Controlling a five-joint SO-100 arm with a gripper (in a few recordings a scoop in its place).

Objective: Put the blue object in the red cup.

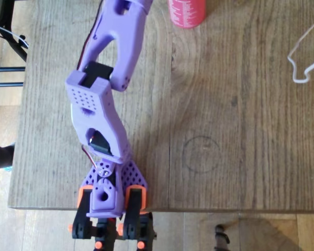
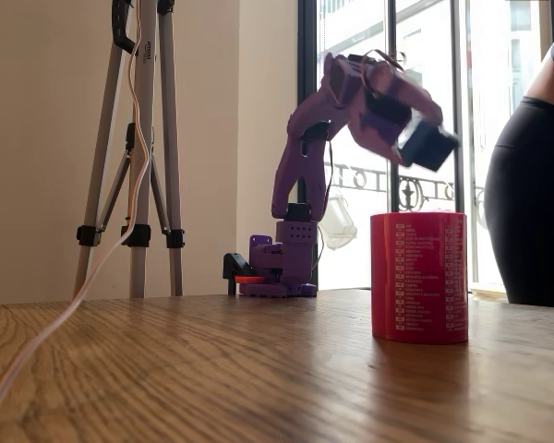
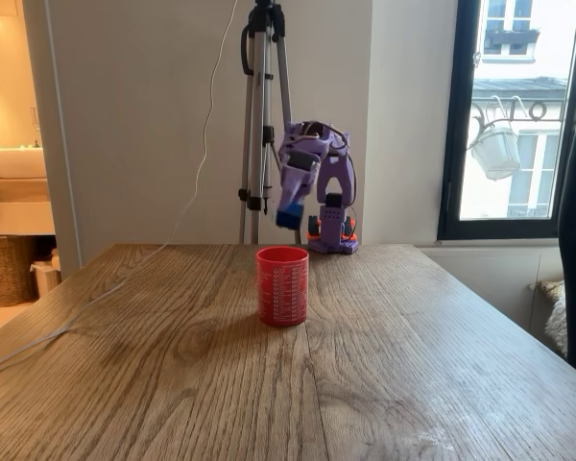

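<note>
The red cup (image 3: 282, 285) stands upright near the middle of the wooden table, with faint white print on its side; it is also near the middle in a fixed view (image 2: 418, 277) and cut by the top edge in the overhead view (image 1: 187, 13). My purple arm reaches from its base (image 1: 107, 201) toward it. My gripper (image 3: 288, 209) hangs blurred above the cup (image 2: 423, 138), shut on the blue object (image 3: 288, 219), which looks like a dark square at its tip (image 2: 431, 148).
A white cable (image 1: 303, 57) lies on the table (image 1: 225, 104) and trails off its edge (image 3: 77, 307). A tripod (image 3: 261, 115) stands behind the table beside the arm's base. A person (image 2: 535, 185) stands close to the cup's side.
</note>
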